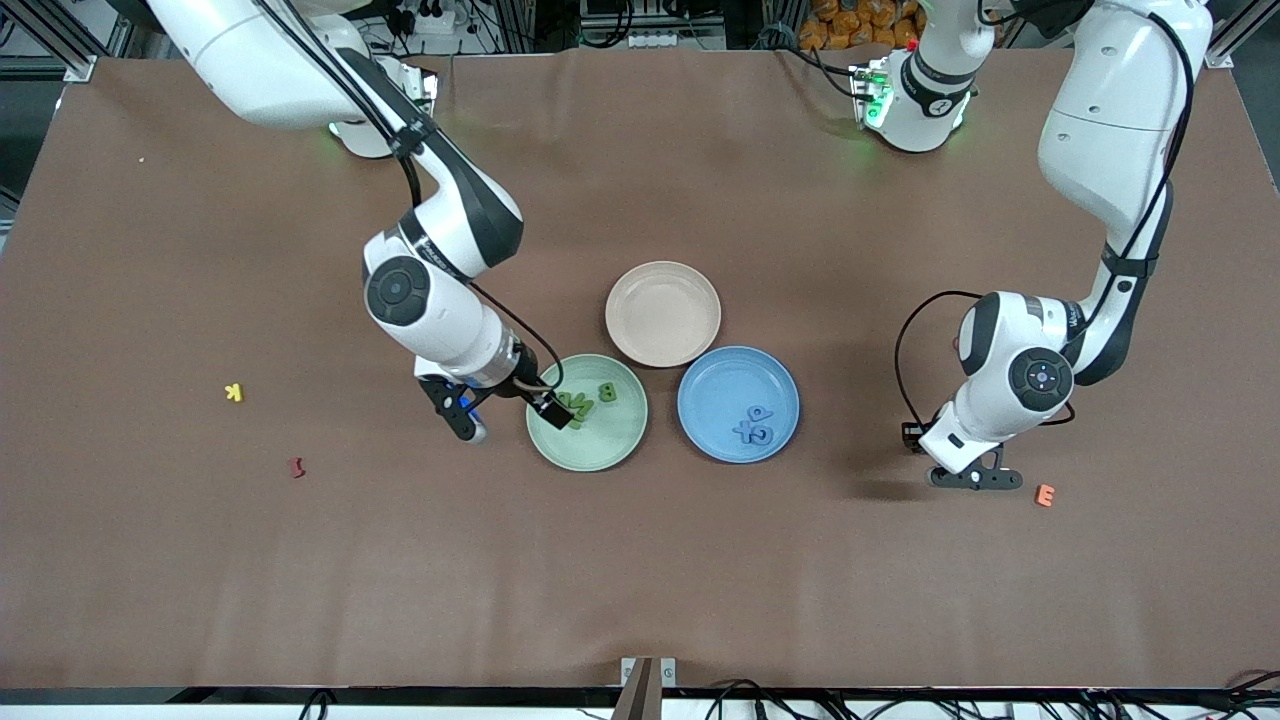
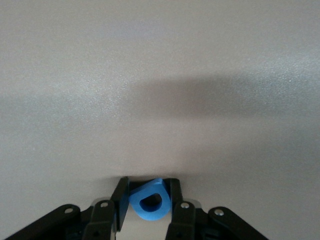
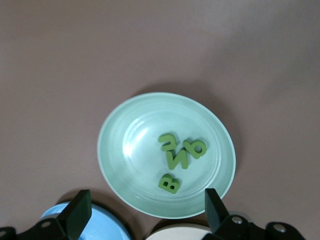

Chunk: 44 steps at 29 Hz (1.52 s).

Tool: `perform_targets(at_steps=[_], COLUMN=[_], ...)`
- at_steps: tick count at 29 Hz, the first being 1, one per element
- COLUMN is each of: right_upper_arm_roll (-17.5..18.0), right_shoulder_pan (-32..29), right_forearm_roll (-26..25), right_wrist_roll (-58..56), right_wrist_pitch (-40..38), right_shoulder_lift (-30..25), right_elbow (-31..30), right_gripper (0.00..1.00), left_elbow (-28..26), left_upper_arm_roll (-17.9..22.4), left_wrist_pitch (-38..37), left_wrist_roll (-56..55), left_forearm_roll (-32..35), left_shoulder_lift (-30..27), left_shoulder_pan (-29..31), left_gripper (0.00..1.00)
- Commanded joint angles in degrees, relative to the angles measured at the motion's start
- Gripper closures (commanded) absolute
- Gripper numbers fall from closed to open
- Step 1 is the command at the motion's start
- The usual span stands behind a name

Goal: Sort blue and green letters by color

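A light blue letter D [image 2: 148, 201] sits between the fingers of my left gripper [image 2: 148, 192], which is shut on it. That gripper [image 1: 975, 478] hangs low over the bare table toward the left arm's end, beside an orange E [image 1: 1044, 495]. My right gripper [image 1: 512, 420] is open wide over the edge of the green plate [image 1: 600, 450]. The green plate [image 3: 130, 130] holds several green letters, among them a B [image 3: 169, 183] and an N [image 3: 177, 157]. Nothing is between the right gripper [image 3: 145, 215] fingers. The blue plate [image 1: 720, 385] holds blue letters [image 1: 753, 425].
A beige plate [image 1: 662, 313] stands empty, touching both other plates and farther from the front camera. A yellow K [image 1: 233, 392] and a red letter [image 1: 297, 466] lie toward the right arm's end of the table.
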Motion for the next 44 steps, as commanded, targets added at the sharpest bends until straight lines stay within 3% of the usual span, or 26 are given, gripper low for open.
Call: perform_targets(at_steps=[1,17,26,32,44], right_upper_arm_roll=[0.14,0.23,0.23,0.23,0.23], right_shoulder_pan=[0.13,0.4,0.4,0.4,0.22], right_forearm_roll=[0.11,0.11,0.11,0.11,0.11], right_wrist_roll=[-0.56,-0.56,-0.56,-0.56,-0.56], right_wrist_pitch=[-0.54,-0.19,-0.19,-0.19,-0.19], right_shoulder_lift=[0.36,0.45,0.54,0.63,0.63], right_elbow=[0.19,0.19,0.19,0.19,0.19], right_gripper=[0.0,0.0,0.0,0.0,0.0], left_elbow=[-1.2,-1.11,-1.11,-1.37,-1.72], left_upper_arm_roll=[-0.21,-0.21,-0.21,-0.12,-0.12], left_wrist_pitch=[-4.2,-7.9,-10.27,-13.0,-22.66], left_wrist_roll=[0.96,0.87,0.7,0.61,0.7], left_forearm_roll=[-1.87,-7.32,-9.96,-9.87,-9.96], left_shoulder_lift=[-4.26,-15.94,-22.89,-26.84,-35.81], left_shoulder_pan=[0.08,-0.01,0.34,0.08,0.52], left_gripper=[0.17,0.18,0.11,0.0,0.0])
